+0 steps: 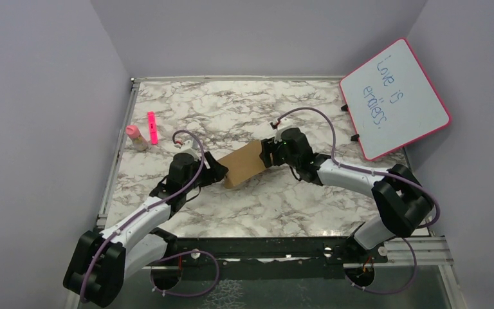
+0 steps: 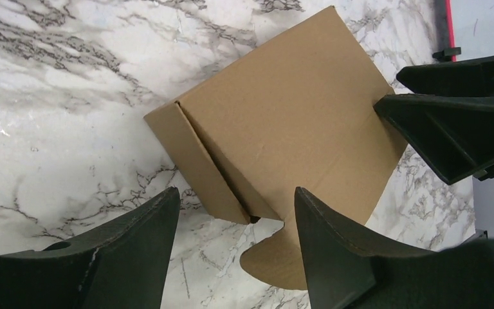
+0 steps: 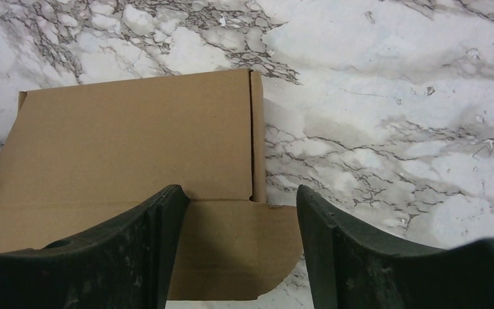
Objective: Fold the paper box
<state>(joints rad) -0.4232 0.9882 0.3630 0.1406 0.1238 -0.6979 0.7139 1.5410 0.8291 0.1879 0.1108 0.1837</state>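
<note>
The paper box (image 1: 244,164) is plain brown cardboard, partly folded, lying on the marble table between my two arms. My left gripper (image 1: 217,172) stands open at its near-left end. In the left wrist view the box's (image 2: 283,122) folded corner and a rounded flap (image 2: 276,264) lie between the spread fingers (image 2: 135,251), and the right gripper's dark fingers (image 2: 450,129) touch the far edge. My right gripper (image 1: 267,153) is open at the box's far-right end. In the right wrist view its fingers (image 3: 354,257) straddle a rounded flap (image 3: 238,251) of the box (image 3: 135,141).
A pink-framed whiteboard (image 1: 395,100) leans at the back right, its edge also in the left wrist view (image 2: 482,26). A pink marker (image 1: 152,127) and a small pink-capped bottle (image 1: 135,137) lie at the left. Walls enclose the table (image 1: 283,206) on three sides.
</note>
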